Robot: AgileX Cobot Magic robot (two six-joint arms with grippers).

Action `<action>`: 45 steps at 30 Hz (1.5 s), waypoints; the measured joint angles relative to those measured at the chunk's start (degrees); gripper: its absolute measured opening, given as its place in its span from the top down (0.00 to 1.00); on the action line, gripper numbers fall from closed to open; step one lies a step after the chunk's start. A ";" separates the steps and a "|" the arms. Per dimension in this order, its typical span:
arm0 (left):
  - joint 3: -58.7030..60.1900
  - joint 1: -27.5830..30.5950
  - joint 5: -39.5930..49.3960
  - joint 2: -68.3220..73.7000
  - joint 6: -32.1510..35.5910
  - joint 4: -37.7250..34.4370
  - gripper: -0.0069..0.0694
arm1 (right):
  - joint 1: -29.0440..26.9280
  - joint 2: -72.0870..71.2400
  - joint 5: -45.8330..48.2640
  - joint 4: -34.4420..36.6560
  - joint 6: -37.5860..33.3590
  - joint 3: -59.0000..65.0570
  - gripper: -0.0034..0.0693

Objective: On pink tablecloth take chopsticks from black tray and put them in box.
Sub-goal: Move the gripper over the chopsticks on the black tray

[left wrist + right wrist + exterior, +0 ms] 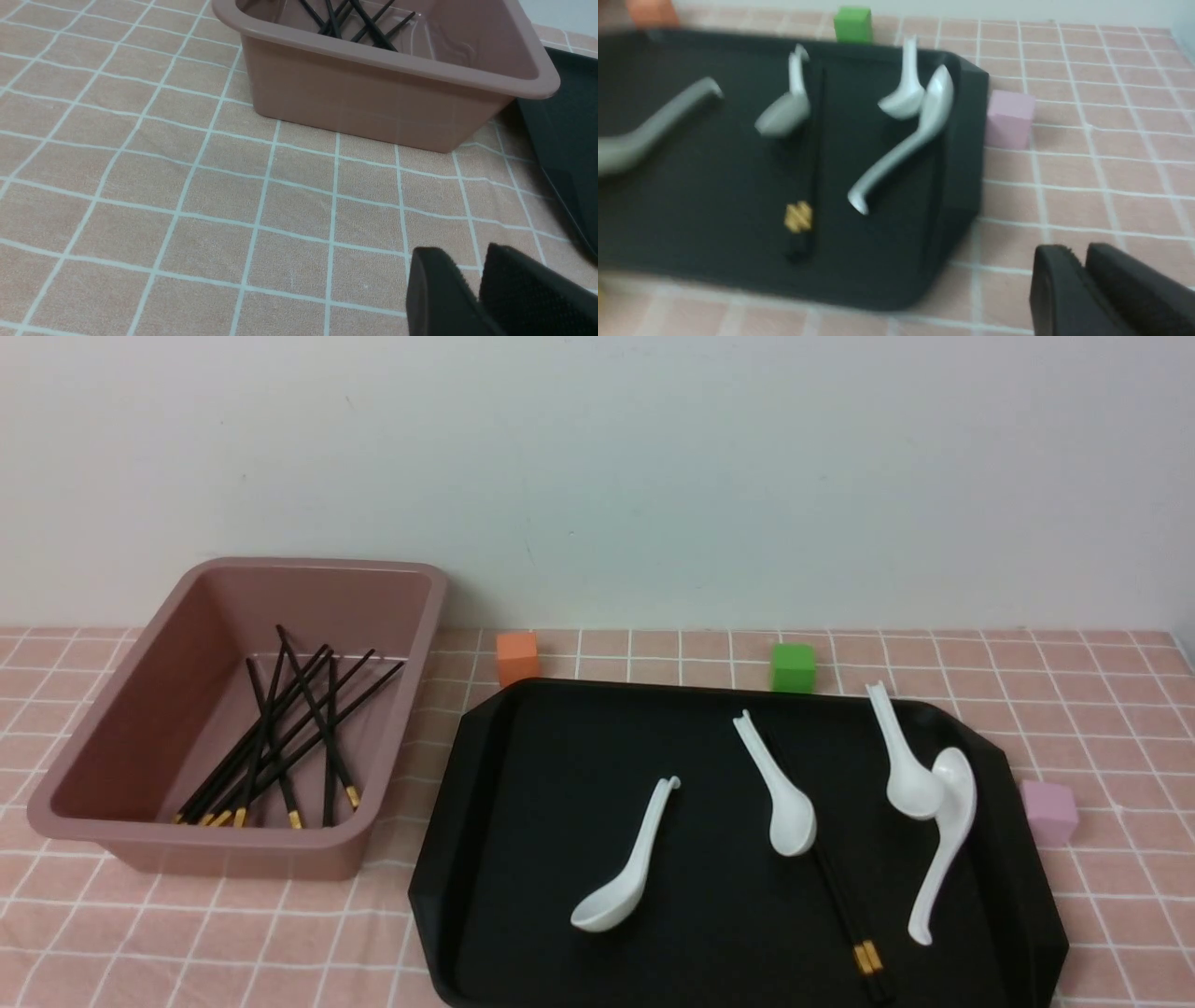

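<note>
A pair of black chopsticks point(843, 903) with gold bands lies on the black tray point(560, 756), partly under a white spoon point(780, 793). In the right wrist view the pair point(810, 154) lies on the tray point(714, 196). The dusty-pink box point(121, 709) stands left of the tray on the pink tablecloth point(280, 933) and holds several chopsticks point(280, 747). My left gripper point(467, 254) is part open and empty over the cloth, short of the box point(373, 98). My right gripper point(1078, 252) is part open and empty over the cloth beside the tray's right edge. Neither gripper shows in the front view.
Several white spoons lie on the tray, one at its left point(625, 863) and two crossed at its right point(934, 803). An orange cube point(517, 658) and a green cube point(794, 666) stand behind the tray. A pale pink cube point(1049, 812) stands at its right.
</note>
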 joint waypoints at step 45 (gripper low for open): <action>0.00 0.00 0.00 0.00 0.00 0.00 0.67 | 25.66 87.31 27.71 -1.69 8.97 -55.58 0.81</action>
